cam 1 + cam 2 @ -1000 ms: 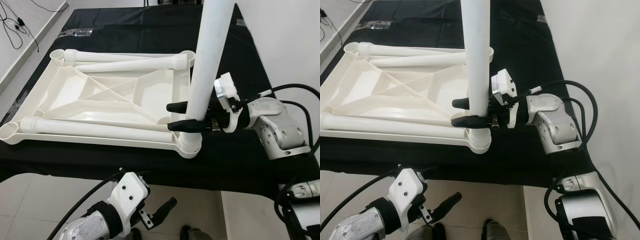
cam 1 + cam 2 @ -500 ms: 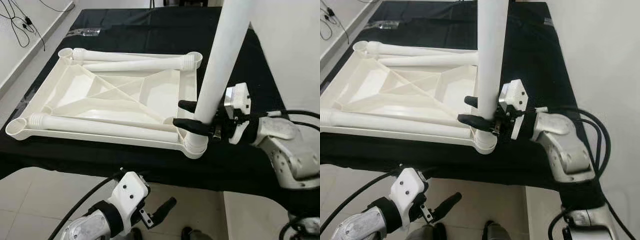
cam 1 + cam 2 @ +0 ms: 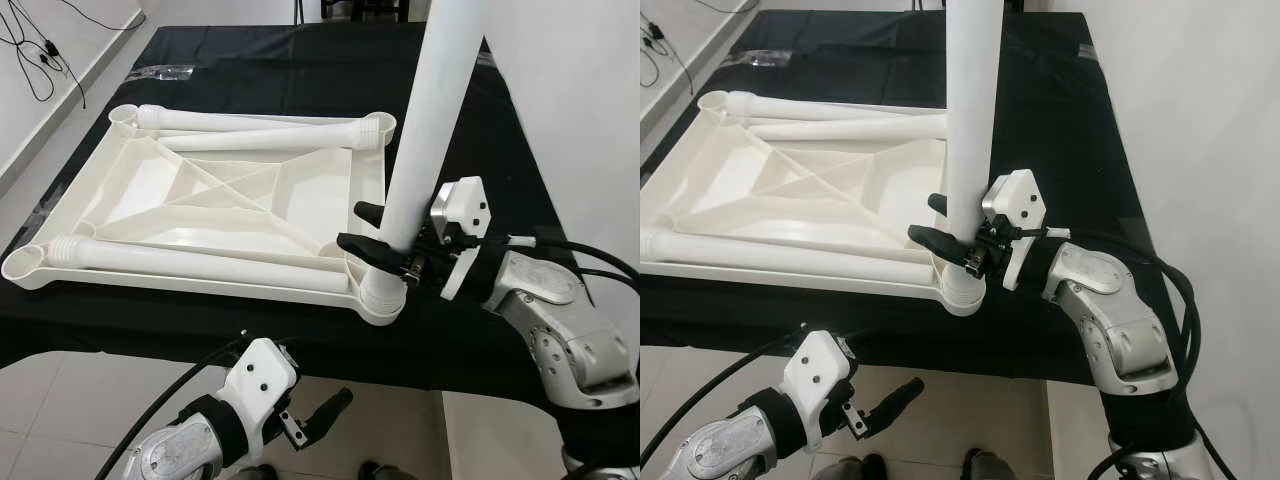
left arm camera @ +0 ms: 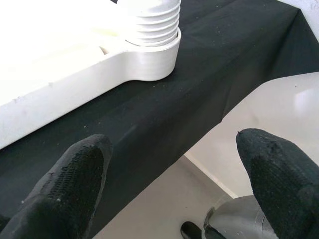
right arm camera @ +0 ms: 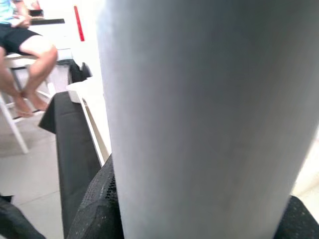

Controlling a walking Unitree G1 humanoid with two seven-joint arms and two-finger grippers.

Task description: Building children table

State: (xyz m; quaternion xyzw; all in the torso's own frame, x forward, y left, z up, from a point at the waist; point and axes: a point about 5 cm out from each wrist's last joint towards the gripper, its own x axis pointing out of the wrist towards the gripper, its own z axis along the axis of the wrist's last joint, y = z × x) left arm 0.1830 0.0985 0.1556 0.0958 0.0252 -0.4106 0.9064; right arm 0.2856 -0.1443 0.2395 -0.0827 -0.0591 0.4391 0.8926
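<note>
Black-clothed table [image 3: 300, 60] carries upturned tabletop [image 3: 215, 195] — right pincer [image 3: 375, 232] pinches upright leg [image 3: 425, 130] just above corner socket; left pincer [image 4: 169, 174] spread, below table edge.

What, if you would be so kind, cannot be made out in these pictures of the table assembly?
- Upright leg: its top is cut off by the upper edge of both eye views.
- How far that leg's threaded end sits in the corner socket: hidden inside the socket.
- Right end effector: in the right wrist view the leg blocks nearly everything beyond it.
- Seated person: cut off by the right wrist view's edge.
</note>
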